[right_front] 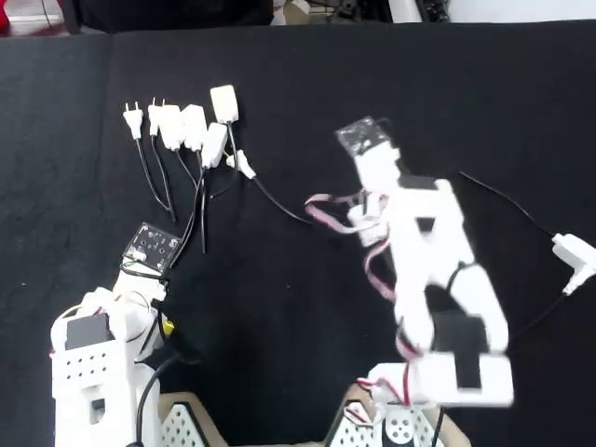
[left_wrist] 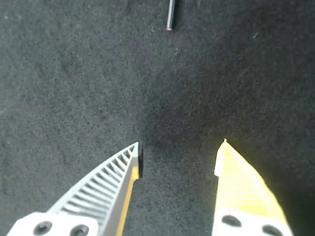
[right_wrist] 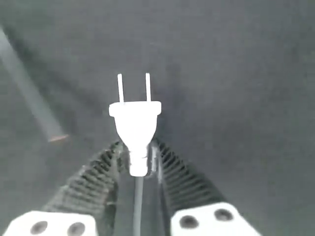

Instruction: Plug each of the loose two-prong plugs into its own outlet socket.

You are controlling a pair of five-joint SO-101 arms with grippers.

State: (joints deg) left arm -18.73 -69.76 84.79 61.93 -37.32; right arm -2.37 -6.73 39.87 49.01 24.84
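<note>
High view first: my right arm (right_front: 424, 270) is stretched out over the middle of the black counter (right_front: 298, 65), while my left arm (right_front: 93, 340) sits tucked back near its base. At the far left is the cluster of white outlet sockets (right_front: 200, 126). The loose plugs (right_front: 135, 118) lie just beside them with their prongs pointing away from me and black leads trailing back. One more white connector (right_front: 573, 251) lies at the right edge, well apart. Plug or socket, I can't tell from up here. My right wrist covers whatever it carries.

Left wrist view: my left end effector (left_wrist: 179, 147) is spread wide with nothing between its fingers and bare counter underneath. I'd say it is parked, free to steady a socket when needed. A dark cable end (left_wrist: 170, 14) pokes in, the rest cut off.

Right wrist view: my right end effector (right_wrist: 135, 150) is clamped on the neck of a white two-prong plug (right_wrist: 134, 118), just behind its flange. The lead runs back between the fingers. I reckon that grip leaves the prongs clear and straight for a push. There's no socket ahead yet, and a blurred cable (right_wrist: 29, 93) with a coppery tip lies off to one side
</note>
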